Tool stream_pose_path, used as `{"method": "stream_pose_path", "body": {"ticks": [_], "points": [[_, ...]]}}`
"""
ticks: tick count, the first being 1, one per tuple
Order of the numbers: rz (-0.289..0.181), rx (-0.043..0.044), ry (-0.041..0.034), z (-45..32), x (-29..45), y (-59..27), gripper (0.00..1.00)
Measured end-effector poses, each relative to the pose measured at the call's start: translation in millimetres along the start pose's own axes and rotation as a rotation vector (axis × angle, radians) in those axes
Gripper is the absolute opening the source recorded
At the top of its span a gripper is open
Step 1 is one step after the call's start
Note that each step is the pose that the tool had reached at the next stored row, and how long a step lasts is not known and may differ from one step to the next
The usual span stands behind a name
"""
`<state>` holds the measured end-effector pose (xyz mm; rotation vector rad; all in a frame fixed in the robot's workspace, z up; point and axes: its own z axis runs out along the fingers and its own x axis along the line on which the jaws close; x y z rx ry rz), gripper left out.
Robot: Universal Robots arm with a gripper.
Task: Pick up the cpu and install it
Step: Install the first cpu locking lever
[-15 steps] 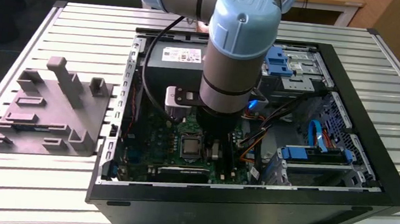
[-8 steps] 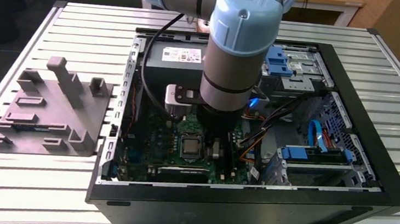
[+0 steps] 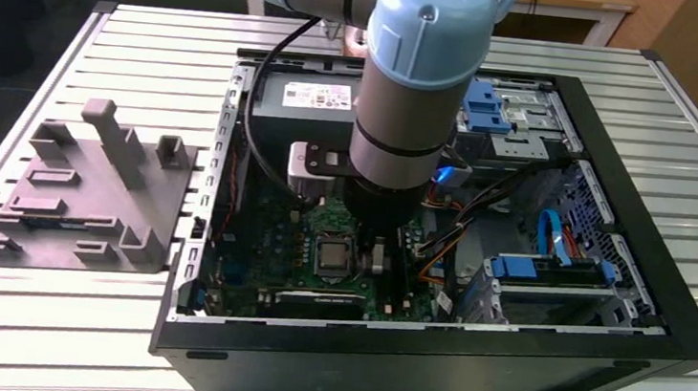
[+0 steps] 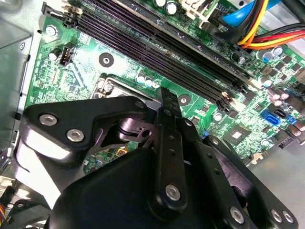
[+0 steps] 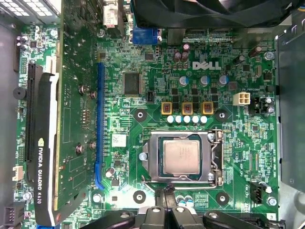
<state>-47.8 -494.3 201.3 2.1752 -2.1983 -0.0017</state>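
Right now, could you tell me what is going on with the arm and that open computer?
A robot arm reaches down into an open computer case lying on a slatted table. In the first wrist view the cpu sits square inside the socket on the green motherboard, and the gripper is beside the socket, holding nothing that shows. A grey moulded tray stands at the exterior view's left of the case.
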Motion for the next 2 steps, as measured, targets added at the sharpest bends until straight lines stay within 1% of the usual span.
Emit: {"method": "stream_pose_path", "body": {"ticks": [2], "points": [[0.000,0.0000,0.0000,0.0,0.0,0.0,0.11]]}}
